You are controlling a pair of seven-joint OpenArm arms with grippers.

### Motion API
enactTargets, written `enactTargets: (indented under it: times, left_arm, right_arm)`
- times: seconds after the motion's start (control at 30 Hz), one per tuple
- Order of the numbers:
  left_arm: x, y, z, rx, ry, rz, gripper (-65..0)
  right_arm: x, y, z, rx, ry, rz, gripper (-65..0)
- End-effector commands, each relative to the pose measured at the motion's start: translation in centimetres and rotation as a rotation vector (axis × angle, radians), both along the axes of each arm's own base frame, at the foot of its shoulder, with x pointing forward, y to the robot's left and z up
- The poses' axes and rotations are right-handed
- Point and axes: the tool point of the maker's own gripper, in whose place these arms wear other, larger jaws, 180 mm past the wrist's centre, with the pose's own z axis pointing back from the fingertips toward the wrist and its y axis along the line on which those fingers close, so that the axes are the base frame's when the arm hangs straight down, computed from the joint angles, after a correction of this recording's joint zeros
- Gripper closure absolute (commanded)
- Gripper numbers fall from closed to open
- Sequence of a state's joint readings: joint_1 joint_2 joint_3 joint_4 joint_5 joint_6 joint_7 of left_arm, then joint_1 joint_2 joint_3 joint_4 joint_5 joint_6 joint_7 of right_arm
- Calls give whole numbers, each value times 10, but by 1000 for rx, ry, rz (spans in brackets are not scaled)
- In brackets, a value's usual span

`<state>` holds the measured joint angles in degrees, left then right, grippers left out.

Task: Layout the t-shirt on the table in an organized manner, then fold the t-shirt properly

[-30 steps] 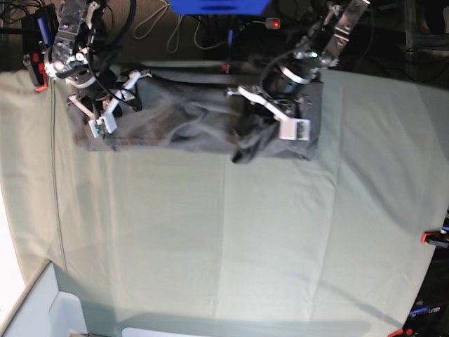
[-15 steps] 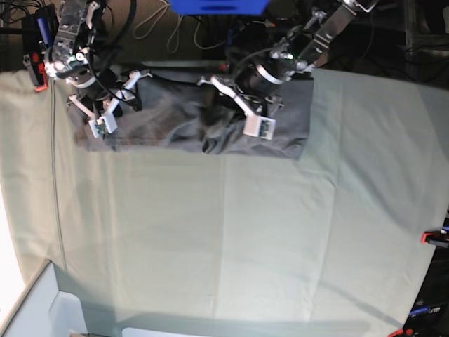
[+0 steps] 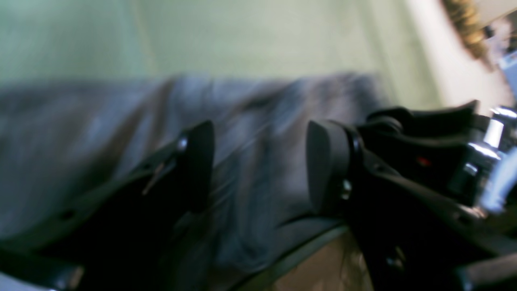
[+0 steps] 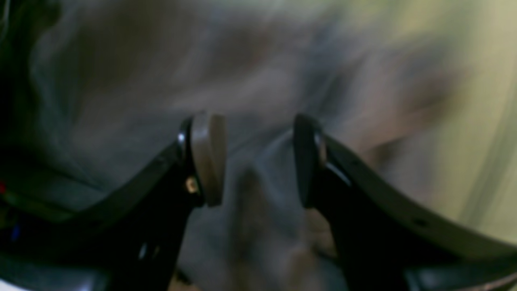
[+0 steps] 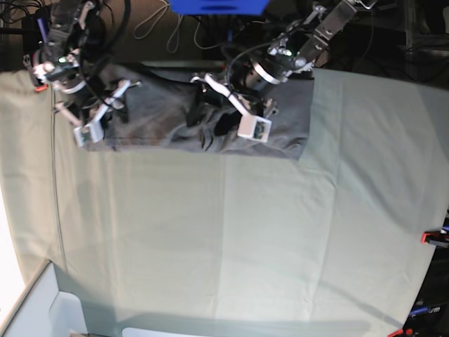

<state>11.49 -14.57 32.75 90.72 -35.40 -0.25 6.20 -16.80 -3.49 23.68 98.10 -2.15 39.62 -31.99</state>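
Note:
The dark grey t-shirt (image 5: 161,116) lies bunched in a wide strip along the far edge of the table (image 5: 245,232). My left gripper (image 5: 230,105) hovers over the shirt's rumpled middle-right part. In the left wrist view that gripper (image 3: 258,165) is open, and the t-shirt (image 3: 101,121) lies blurred beneath it with nothing held. My right gripper (image 5: 104,111) stands over the shirt's left end. In the right wrist view this gripper (image 4: 256,161) is open too, with only loose t-shirt (image 4: 250,76) fabric below its fingers.
A white bin (image 5: 42,309) sits at the near left corner. A red clamp (image 5: 429,237) grips the table's right edge. Cables and a blue object (image 5: 217,5) lie behind the far edge.
My left gripper carried the shirt's right part leftward, then opened and let it go. My right gripper shifted a little to the left and nearer the front.

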Motion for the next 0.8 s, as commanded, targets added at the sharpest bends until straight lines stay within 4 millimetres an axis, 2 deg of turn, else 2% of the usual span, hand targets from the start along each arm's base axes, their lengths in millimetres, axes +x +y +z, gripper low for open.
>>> enactTargets:
  times: [0.0,0.1,0.2,0.3,0.4,0.47,0.57,0.67,0.77]
  left_arm:
    - [8,1,19,-26,-60,6,-354]
    - [14,7,38,-33,-111,3,-354]
    - [26,32,45,0,-146,42,-354]
    - [37,72,38,49,-141,139,-355]
    - [46,123,33,94,-135,270,-356]
    - [51,161,33,130,-137,367,-356]
    - [54,203,37,170,-151,468,-357]
    - [53,233,40,201,-157,537,-357]
    - [54,248,44,215,-169,573,-357]
  right_arm:
    - [8,3,14,4,-53,8,-277]
    - [13,-3,24,-23,-79,14,-277]
    - [12,-21,24,-40,-76,-28,-278]
    - [15,-42,14,-30,-59,-101,-278]
    - [11,-62,3,-17,-33,-174,-281]
    - [8,-70,-5,-3,-17,-208,-312]
    - [5,-83,-13,0,7,-239,-379]
    - [2,-88,-23,13,34,-251,-407]
    - [-3,-87,-37,35,71,-256,-406]
